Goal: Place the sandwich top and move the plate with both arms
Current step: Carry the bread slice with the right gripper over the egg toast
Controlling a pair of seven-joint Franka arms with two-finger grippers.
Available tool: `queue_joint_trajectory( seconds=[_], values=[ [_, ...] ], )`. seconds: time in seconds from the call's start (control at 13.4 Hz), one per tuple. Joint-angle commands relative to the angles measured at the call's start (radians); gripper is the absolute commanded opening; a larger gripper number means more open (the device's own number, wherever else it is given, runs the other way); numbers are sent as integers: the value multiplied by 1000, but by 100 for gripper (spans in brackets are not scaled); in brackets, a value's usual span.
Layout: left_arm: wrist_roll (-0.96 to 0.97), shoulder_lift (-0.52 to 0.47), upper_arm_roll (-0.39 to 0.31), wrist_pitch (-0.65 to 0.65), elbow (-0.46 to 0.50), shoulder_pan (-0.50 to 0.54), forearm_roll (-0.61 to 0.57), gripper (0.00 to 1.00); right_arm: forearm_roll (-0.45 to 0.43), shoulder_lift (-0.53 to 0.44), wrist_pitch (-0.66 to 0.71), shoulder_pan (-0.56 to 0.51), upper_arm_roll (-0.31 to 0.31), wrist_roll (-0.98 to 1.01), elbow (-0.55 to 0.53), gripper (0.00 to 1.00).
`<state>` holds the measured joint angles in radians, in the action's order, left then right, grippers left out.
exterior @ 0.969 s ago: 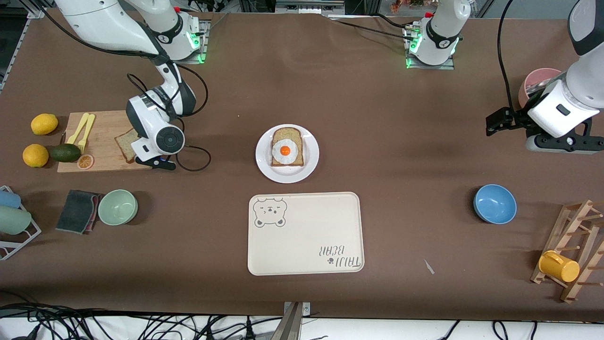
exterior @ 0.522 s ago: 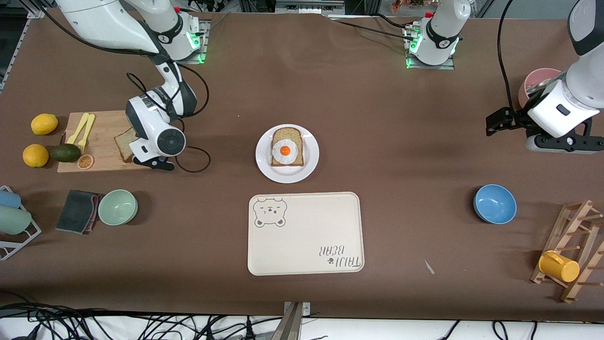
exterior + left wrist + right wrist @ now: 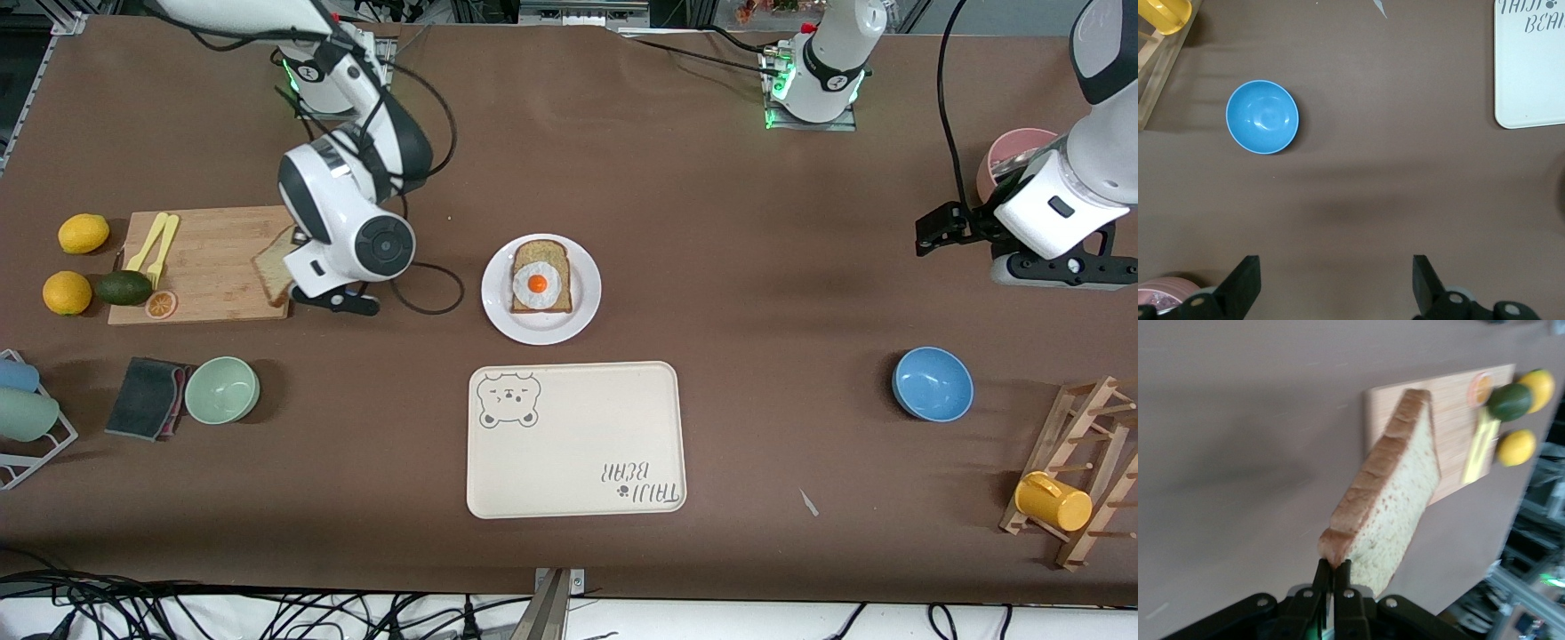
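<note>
The right gripper point(image 3: 1333, 577) pinches the sandwich top point(image 3: 1391, 500) by its crust and hangs in the air over the edge of the cutting board point(image 3: 200, 262) that faces the plate point(image 3: 498, 311). That plate, well apart from the board toward the left arm's end, carries only the egg slice point(image 3: 540, 276), so the topping isn't on yet. The left gripper point(image 3: 1335, 283) waits, fingers spread and empty, over bare table near the pink cup point(image 3: 1013, 147). By my reckoning, the pick is done; carrying the slice over, setting it on the egg, then the two-arm plate move all remain.
</note>
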<state>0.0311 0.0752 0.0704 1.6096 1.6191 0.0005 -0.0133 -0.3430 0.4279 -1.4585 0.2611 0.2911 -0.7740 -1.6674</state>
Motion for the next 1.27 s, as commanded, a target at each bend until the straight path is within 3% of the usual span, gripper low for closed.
queue_joint_trajectory(
  seconds=[0.0, 0.45, 0.82, 0.97, 1.19],
  values=[
    [6, 1, 3, -8, -13, 4, 18, 100, 97, 153, 114, 87, 0, -116, 274, 0],
    [6, 1, 3, -8, -15, 4, 19, 100, 249, 405, 78, 254, 0, -366, 670, 0],
    [6, 1, 3, -8, -15, 3, 19, 100, 239, 405, -101, 357, -3, -285, 681, 0],
    [6, 1, 3, -8, -15, 4, 19, 100, 121, 408, -106, 418, -6, -177, 676, 0],
    [6, 1, 3, -8, -15, 4, 19, 100, 41, 402, -53, 467, -6, -50, 640, 0]
  ],
)
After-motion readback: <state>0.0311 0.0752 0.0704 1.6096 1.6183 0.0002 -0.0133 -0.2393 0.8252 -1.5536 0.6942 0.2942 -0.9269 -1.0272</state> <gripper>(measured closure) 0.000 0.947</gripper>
